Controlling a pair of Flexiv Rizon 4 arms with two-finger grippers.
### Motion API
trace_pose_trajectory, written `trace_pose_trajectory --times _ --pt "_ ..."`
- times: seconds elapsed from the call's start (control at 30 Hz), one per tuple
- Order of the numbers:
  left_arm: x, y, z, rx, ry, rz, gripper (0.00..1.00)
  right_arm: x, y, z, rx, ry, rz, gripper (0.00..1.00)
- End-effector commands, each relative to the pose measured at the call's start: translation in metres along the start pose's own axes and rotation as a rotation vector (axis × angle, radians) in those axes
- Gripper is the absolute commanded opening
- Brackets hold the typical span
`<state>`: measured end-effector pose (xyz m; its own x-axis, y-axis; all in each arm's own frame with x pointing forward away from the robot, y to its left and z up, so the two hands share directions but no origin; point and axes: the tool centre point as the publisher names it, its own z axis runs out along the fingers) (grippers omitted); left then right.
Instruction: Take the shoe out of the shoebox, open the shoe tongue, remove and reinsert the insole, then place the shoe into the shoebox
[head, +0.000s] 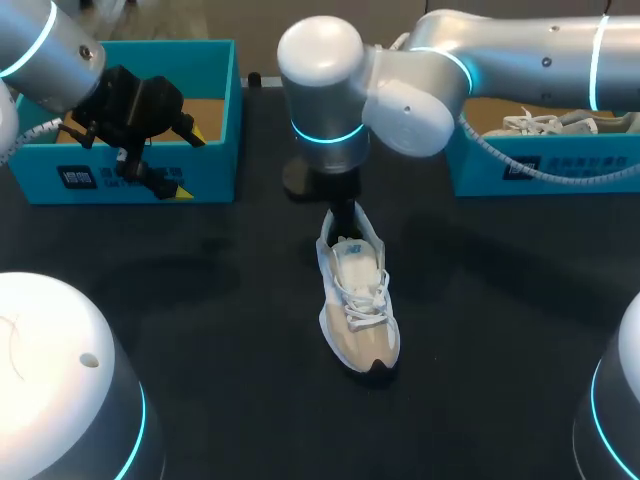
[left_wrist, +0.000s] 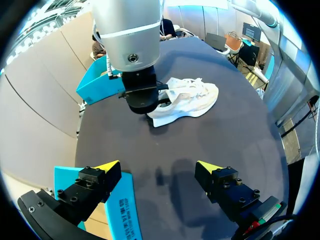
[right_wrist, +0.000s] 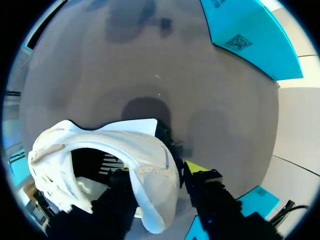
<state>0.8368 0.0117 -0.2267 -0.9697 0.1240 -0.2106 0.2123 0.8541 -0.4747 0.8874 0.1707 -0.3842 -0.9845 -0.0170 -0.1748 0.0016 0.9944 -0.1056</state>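
A white and beige shoe (head: 357, 300) lies upright mid-table, toe toward the near edge. My right gripper (head: 340, 213) stands over its heel. In the right wrist view the gripper (right_wrist: 159, 172) straddles the white heel wall (right_wrist: 150, 160), with one finger inside the shoe. The outer yellow-tipped finger (right_wrist: 196, 168) is just beside the wall, and a thin dark gap shows there. My left gripper (left_wrist: 159, 167) hangs open and empty over the edge of the left blue shoebox (left_wrist: 121, 202), far from the shoe (left_wrist: 192, 97). In the head view it (head: 150, 150) is at the box's front wall.
The left blue shoebox (head: 215, 120) stands at the back left. A second blue box (head: 560, 170) at the back right holds another shoe (head: 545, 123). The dark tabletop (head: 200, 330) surrounds the shoe. My right arm's wrist (head: 320, 90) hangs above the table's middle.
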Motion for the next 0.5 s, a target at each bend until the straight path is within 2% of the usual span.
trace_pose_trajectory --times 0.03,0.07,0.1,0.33,0.5 --pt "0.000 -0.001 0.000 -0.004 0.001 -0.001 1.00 0.000 0.000 0.001 0.007 0.003 0.002 0.22" --pt "0.000 -0.001 0.000 -0.004 0.001 -0.001 1.00 0.000 0.000 0.001 0.008 0.002 0.003 0.08" --pt "0.000 -0.001 0.000 -0.004 0.001 -0.001 1.00 0.001 0.000 0.002 0.008 0.001 0.003 0.00" --pt "0.000 -0.001 0.000 -0.004 0.001 -0.001 1.00 0.001 -0.003 0.002 0.010 0.004 0.048 0.00" --pt "0.000 -0.001 0.000 -0.004 0.001 -0.001 1.00 -0.003 -0.006 -0.023 0.023 0.005 0.069 0.00"
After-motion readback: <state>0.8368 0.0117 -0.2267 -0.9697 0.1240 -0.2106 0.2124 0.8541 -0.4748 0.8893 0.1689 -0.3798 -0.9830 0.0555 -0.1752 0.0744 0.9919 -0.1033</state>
